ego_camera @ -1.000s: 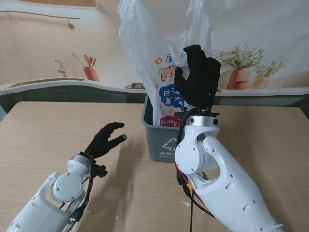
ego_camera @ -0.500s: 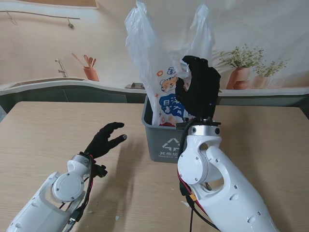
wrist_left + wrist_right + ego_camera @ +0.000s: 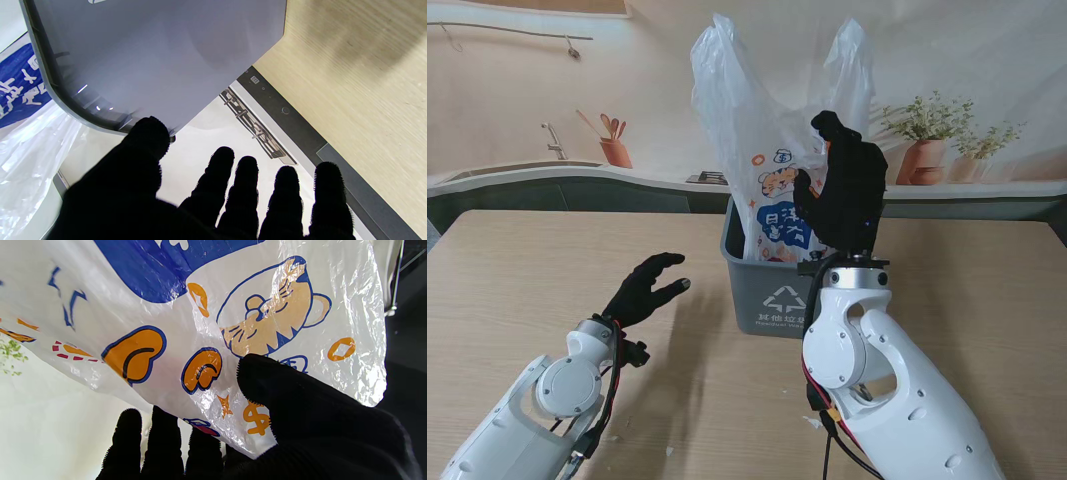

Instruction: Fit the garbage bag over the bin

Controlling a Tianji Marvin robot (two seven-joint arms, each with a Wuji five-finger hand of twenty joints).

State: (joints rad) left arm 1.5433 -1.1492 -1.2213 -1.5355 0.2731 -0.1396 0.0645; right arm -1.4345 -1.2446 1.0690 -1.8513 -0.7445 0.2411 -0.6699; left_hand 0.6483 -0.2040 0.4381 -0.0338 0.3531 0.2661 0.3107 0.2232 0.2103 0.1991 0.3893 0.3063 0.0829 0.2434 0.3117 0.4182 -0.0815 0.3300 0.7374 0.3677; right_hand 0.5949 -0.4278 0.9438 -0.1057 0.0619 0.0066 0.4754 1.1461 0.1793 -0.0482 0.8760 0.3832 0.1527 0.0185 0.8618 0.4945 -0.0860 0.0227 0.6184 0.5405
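Hovering at the left over the wooden surface, the left hand holds nothing; its black-gloved fingers are spread apart and point toward the bin, a little short of its left wall. From the left wrist camera, the thumb tip sits just at the bin's rim corner, though contact cannot be confirmed.

At the middle of the surface stands the grey bin, upright, with a white recycling mark on the wall nearest to me. The garbage bag, translucent white with a printed tiger and blue lettering, rises out of the bin's mouth; its lower part dips inside while its two handles stand high over the rim. The bag is not stretched over the rim.

Right of centre, the right hand is raised over the bin's near right corner, palm toward the bag, opening at the bag's printed side. In the right wrist camera the thumb is in front of the printed face of the plastic and the other fingers lie behind the sheet.

Farther right, beyond the surface, potted plants sit on a ledge.
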